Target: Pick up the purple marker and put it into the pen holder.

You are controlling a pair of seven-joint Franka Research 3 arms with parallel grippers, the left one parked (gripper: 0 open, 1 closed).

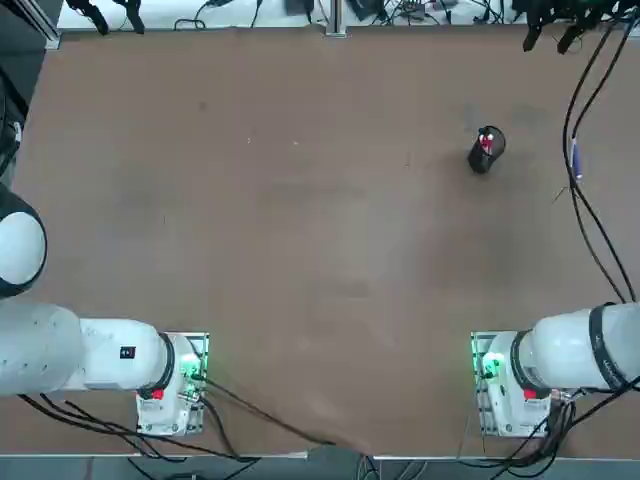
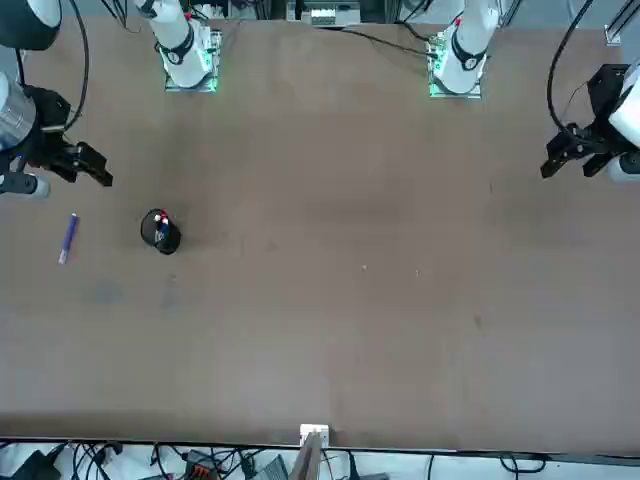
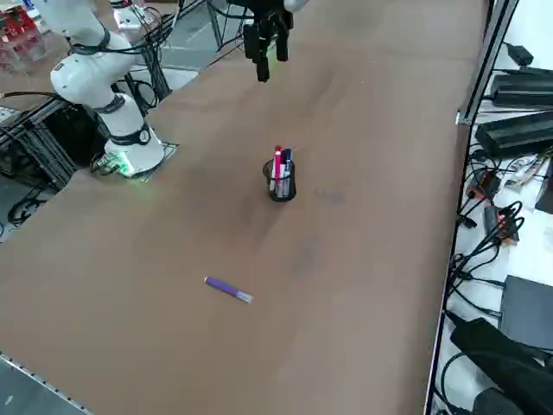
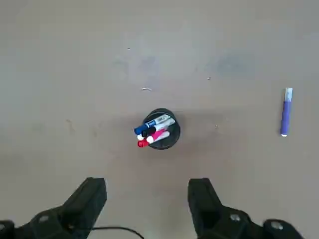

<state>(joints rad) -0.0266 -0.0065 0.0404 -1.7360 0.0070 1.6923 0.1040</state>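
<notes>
The right end effector hangs above the brown tabletop with its two fingers spread apart and nothing between them, well clear of the surface. The pen holder, a small black cup, stands upright on the tabletop under the wrist camera, ahead of the fingertips; a red pen and a blue pen stick out of its rim. The purple marker lies flat on the tabletop, apart from the pen holder, toward the tabletop's right edge, untouched.
</notes>
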